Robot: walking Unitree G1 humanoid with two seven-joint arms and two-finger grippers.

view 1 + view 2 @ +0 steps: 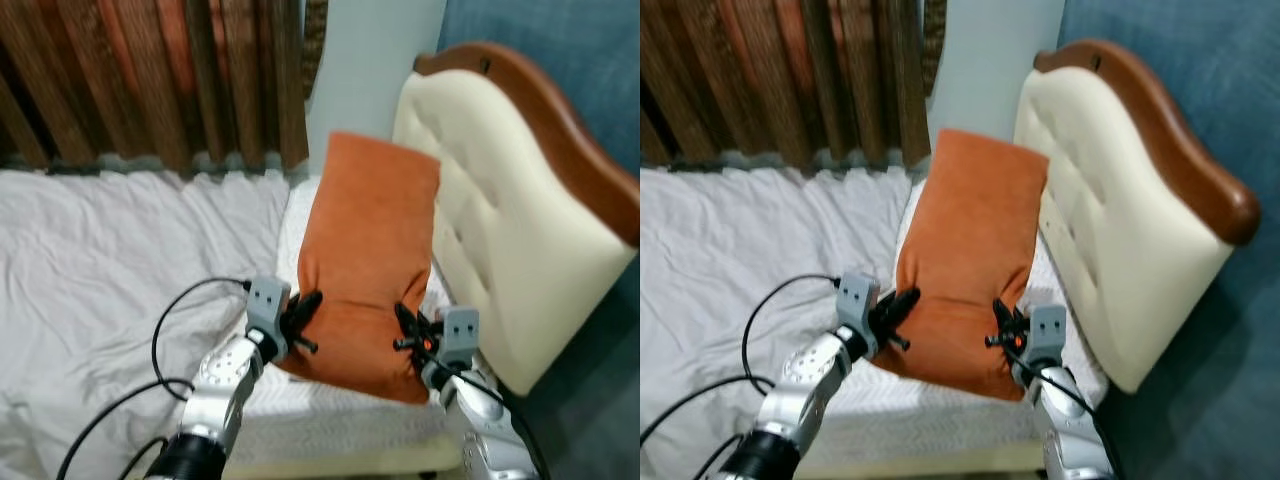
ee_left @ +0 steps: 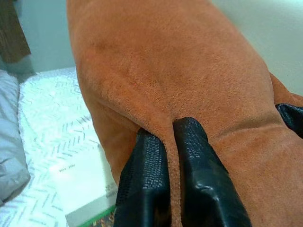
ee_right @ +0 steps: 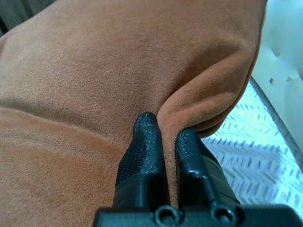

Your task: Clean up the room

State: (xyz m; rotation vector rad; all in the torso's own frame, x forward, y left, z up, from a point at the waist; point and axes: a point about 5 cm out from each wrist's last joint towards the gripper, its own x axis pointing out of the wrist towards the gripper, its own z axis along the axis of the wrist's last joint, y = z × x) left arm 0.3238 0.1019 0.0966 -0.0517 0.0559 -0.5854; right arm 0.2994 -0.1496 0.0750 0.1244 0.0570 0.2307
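While both arms hold it up over the head end of the bed (image 1: 120, 270), the orange pillow (image 1: 372, 250) hangs close to the cream headboard (image 1: 490, 240). The left gripper (image 1: 303, 322) is pinched tight on a fold at one lower edge. The right gripper (image 1: 410, 335) is pinched on the other lower edge. The pillow looks soft, light and floppy, so the edges are good places to hold. I see no boxes or baskets here.

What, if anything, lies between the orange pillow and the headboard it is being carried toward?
Nothing visible. The orange pillow, pinched by the left gripper and right gripper, hangs beside the cream headboard; the white mattress and a flat white item lie below.
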